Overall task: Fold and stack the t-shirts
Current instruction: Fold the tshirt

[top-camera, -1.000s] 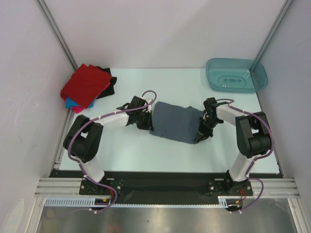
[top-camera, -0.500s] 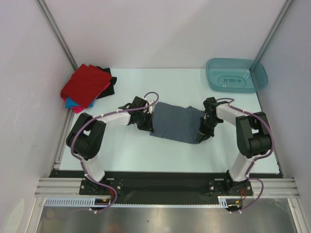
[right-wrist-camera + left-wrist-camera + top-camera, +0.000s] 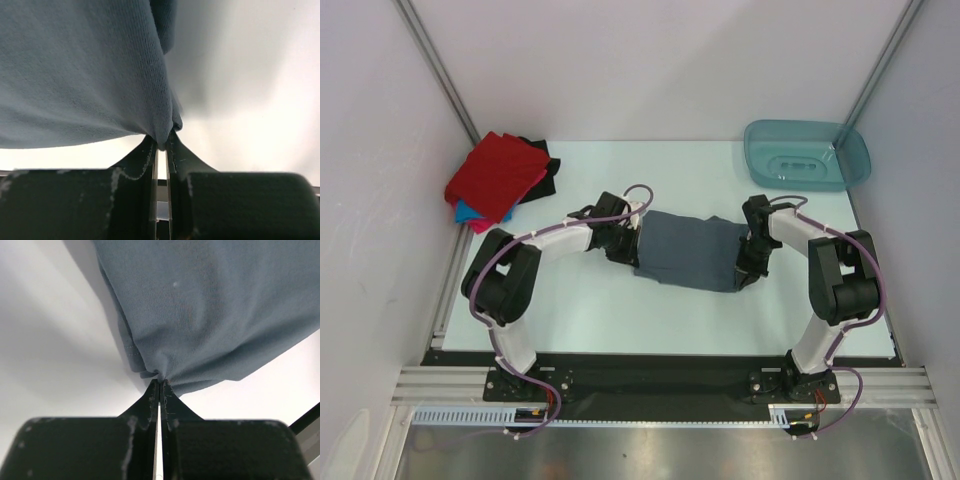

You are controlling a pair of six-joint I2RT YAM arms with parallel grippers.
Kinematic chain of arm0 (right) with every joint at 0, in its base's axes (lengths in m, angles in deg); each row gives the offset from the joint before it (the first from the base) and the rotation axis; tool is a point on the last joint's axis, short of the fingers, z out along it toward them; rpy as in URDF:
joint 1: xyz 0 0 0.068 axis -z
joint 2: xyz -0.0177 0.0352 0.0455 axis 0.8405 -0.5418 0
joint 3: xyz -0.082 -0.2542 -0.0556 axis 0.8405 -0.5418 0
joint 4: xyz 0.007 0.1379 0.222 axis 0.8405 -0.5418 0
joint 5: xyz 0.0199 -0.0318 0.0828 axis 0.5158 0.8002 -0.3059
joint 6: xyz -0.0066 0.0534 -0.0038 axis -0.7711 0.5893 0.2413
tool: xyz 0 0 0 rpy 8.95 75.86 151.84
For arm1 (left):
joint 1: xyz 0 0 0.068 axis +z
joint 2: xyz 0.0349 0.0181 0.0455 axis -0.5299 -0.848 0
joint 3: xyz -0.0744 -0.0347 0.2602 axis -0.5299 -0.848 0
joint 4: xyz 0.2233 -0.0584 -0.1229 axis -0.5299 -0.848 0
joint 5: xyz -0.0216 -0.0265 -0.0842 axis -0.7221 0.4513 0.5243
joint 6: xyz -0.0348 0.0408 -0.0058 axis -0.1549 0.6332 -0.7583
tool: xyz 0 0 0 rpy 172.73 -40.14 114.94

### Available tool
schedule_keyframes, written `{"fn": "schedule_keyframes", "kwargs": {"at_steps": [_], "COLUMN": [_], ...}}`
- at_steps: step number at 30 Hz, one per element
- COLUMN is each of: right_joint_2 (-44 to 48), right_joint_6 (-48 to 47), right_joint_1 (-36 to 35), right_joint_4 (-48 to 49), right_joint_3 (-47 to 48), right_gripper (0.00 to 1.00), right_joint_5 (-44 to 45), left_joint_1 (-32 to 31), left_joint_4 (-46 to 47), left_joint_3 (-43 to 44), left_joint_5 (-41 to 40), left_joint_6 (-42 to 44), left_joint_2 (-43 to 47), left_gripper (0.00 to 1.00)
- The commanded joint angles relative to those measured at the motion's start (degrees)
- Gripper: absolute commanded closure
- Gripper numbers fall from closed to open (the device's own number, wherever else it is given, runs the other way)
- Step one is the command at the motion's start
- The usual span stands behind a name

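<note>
1. The slate grey-blue t-shirt lies in the middle of the desk, between the two arms. It is folded into a rough band that runs left to right and slopes a little toward the near right.
2. The left pincer is clamped on the shirt's left edge. In the left wrist view its two black fingers meet with only a hairline between them, and a small pucker of hemmed cloth is nipped at their tips.
3. The right pincer is closed on the shirt's right edge. Its fingers stand almost together with a thin slit between them, and a fold of cloth is pinched at the tips.
4. In both wrist views the cloth spreads away from the pinched point in shallow wrinkles, and a soft shadow falls on the pale desk beside it. I cannot tell whether the gripped edges are raised clear of the desk.
5. From above, both arms bend inward from their bases, so the pincers face each other across the shirt.
6. The other shirts sit in a pile at the far left corner, well apart from the grey one. The red t-shirt is on top, the bright blue t-shirt and a sliver of the pink t-shirt peek out at its near edge, and the black t-shirt shows at its right.
7. A teal tub stands at the far right corner, apart from the shirt and both pincers.
</note>
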Motion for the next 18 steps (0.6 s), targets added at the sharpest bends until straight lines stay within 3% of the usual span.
{"fn": "schedule_keyframes", "kwargs": {"at_steps": [1, 9, 10, 11, 12, 13, 15, 18], "right_joint_2": [1.39, 1.04, 1.04, 0.86, 1.04, 1.30, 1.83, 1.74], "right_joint_6": [-1.54, -1.54, -1.72, -1.81, -1.81, -1.81, -1.81, -1.72], "right_joint_1": [0.87, 1.13, 1.05, 0.96, 0.70, 0.43, 0.52, 0.43], "right_joint_4": [-2.69, -3.31, -3.39, -3.57, -3.74, -3.66, -3.22, -2.95], "right_joint_3": [1.68, 3.00, 3.35, 3.61, 3.97, 4.14, 4.23, 4.58], "right_gripper": [1.00, 0.99, 0.82, 0.76, 0.71, 0.61, 0.52, 0.46], "right_joint_5": [6.34, 9.59, 8.81, 8.80, 8.89, 8.80, 7.23, 6.26], "left_joint_1": [0.91, 1.00, 0.91, 0.91, 1.00, 0.91, 0.91, 1.00], "left_joint_4": [-1.13, -2.97, -3.41, -3.50, -3.16, -2.72, -1.31, 0.80], "left_joint_3": [1.74, 1.20, 1.38, 1.47, 1.04, 0.77, -0.19, -1.51], "left_joint_5": [-1.12, -2.61, -2.70, -2.62, -2.27, -1.83, -1.48, -0.16], "left_joint_6": [3.50, 4.99, 4.82, 4.64, 4.21, 4.03, 2.89, 0.79], "left_joint_2": [-0.21, 0.05, 0.32, 1.45, 2.16, 2.86, 4.36, 4.10], "left_gripper": [1.00, 0.99, 0.76, 0.60, 0.51, 0.47, 0.39, 0.39]}}
